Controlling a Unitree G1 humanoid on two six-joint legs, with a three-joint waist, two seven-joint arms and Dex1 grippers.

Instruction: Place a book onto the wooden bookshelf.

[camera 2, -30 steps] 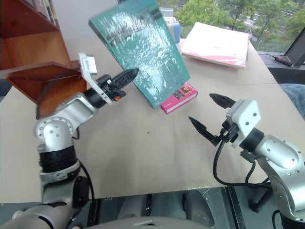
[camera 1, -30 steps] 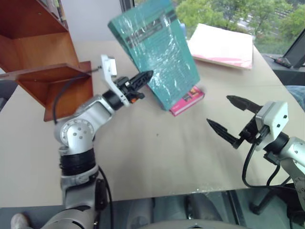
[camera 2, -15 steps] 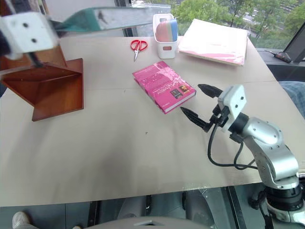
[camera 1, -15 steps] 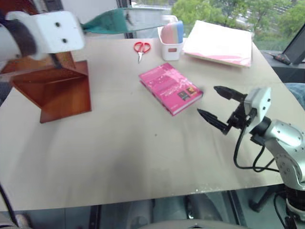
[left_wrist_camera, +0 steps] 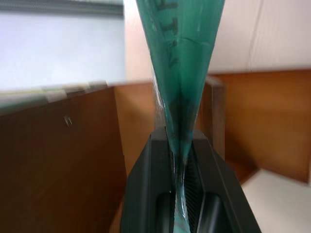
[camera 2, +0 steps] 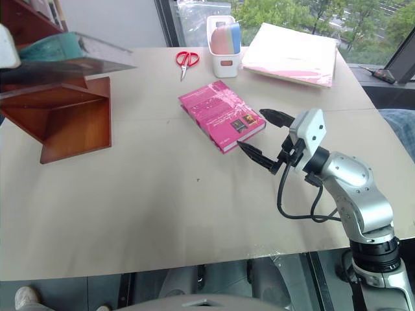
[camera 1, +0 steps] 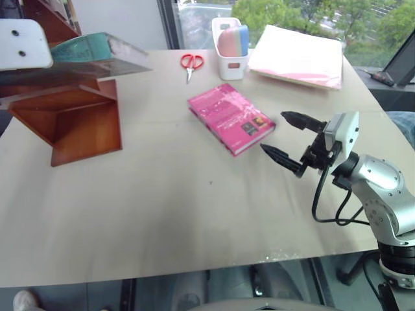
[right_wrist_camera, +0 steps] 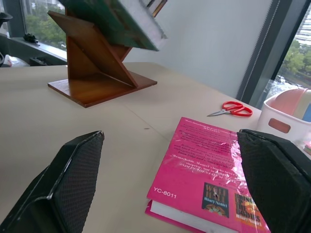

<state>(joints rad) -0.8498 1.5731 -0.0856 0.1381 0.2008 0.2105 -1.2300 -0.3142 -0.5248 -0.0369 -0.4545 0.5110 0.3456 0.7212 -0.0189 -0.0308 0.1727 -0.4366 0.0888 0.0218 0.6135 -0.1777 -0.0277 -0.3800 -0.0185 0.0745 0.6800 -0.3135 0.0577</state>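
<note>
Beige desk (camera 1: 162,214) stood before large windows with green trees beyond them. At its far side sat red scissors (camera 1: 190,63), a white bin (camera 1: 231,55) and a pale pink folder stack (camera 1: 298,57); a pink book (camera 1: 230,118) lay near the middle. The left pincer (left_wrist_camera: 181,160) was clamped on a teal book (camera 1: 97,53), held roughly level over the wooden bookshelf (camera 1: 71,120). The right pincer (camera 1: 293,139) hung wide apart just beside the pink book.
</note>
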